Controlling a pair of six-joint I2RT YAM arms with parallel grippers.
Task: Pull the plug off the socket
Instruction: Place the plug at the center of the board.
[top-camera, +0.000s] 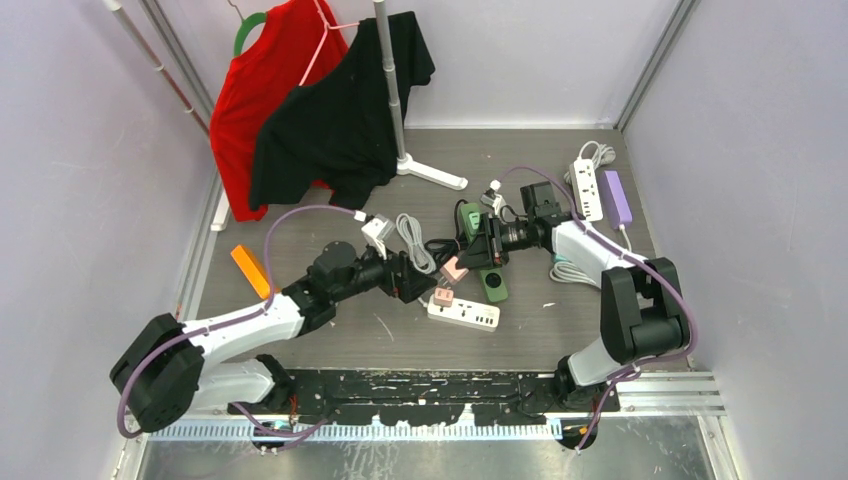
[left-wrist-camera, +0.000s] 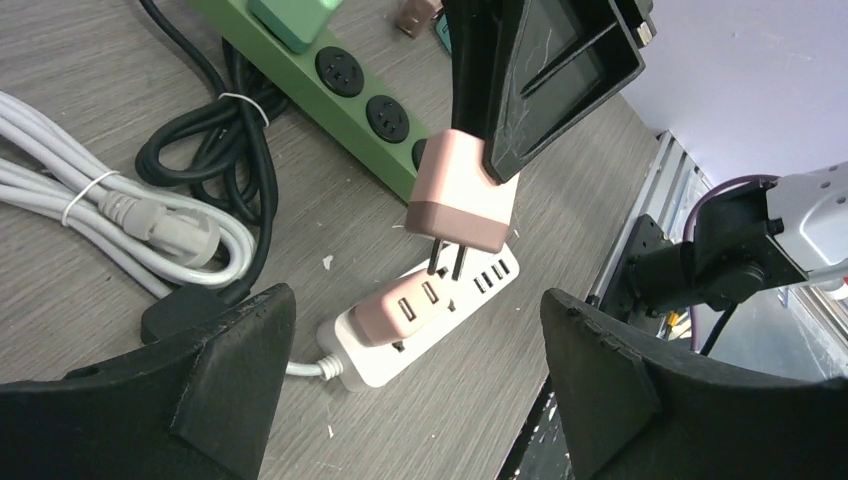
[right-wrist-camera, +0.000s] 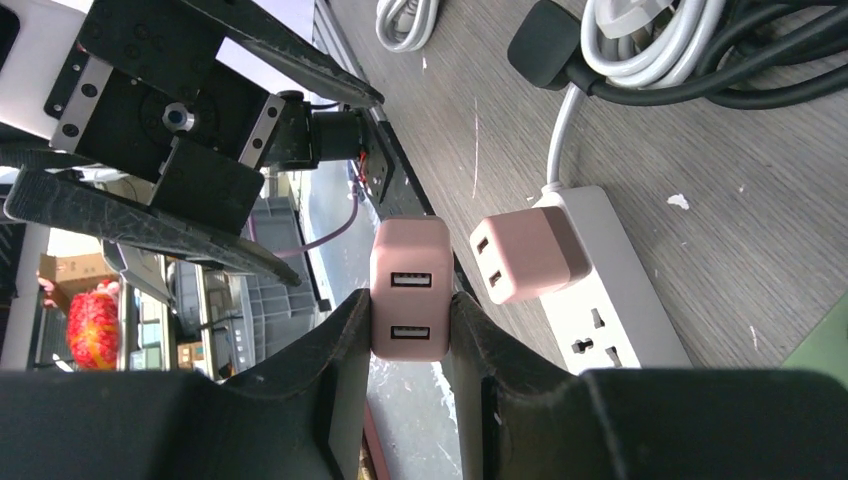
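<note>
Holding the plug (right-wrist-camera: 410, 270) pinched firmly between closed jaws, the right gripper (right-wrist-camera: 410, 325) has it well above the strip (right-wrist-camera: 620, 300), prongs free; lift straight up. The left gripper (left-wrist-camera: 415, 330) stands wide, empty, nearby.

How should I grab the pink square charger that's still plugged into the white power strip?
Pinch the pink square charger by its two plain flat sides, coming from above: it stands upright on the white power strip, body fully exposed.

No text or label is legible anywhere.
</note>
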